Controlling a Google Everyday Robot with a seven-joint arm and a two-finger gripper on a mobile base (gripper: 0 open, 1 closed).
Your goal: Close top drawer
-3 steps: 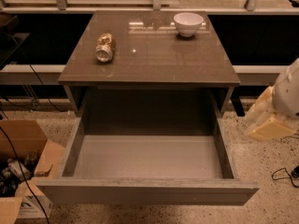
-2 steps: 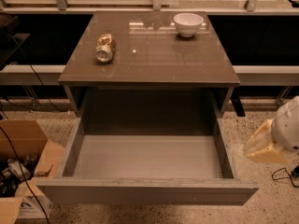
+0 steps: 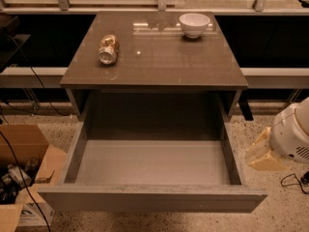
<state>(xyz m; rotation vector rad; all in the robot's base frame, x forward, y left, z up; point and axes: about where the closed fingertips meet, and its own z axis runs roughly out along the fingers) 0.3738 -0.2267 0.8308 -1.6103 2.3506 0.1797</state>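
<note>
Nearest the camera was the front panel [image 3: 149, 199] of the top drawer [image 3: 154, 163]. The drawer was pulled well out of the cabinet, with its grey-brown box open upward. The panel's long axis ran side to side across the view, and the drawer's travel ran from the camera back under the counter [image 3: 159, 64].

The gripper [image 3: 263, 154] hung low at the view's right edge, above the speckled floor. It was just beside the drawer's right side wall and not touching it. Whether it was open or closed could not be told. From the gripper, the drawer box lay toward the view's left, and the front panel lay leftward and slightly nearer the camera. Judging by that, the gripper would need to reach the panel's outer face before it could push the drawer straight back.

Farther off, on the counter, a can [image 3: 108, 50] lay on its side. Beyond it, to the right, stood a white bowl [image 3: 194, 24], well away from the gripper.
</note>
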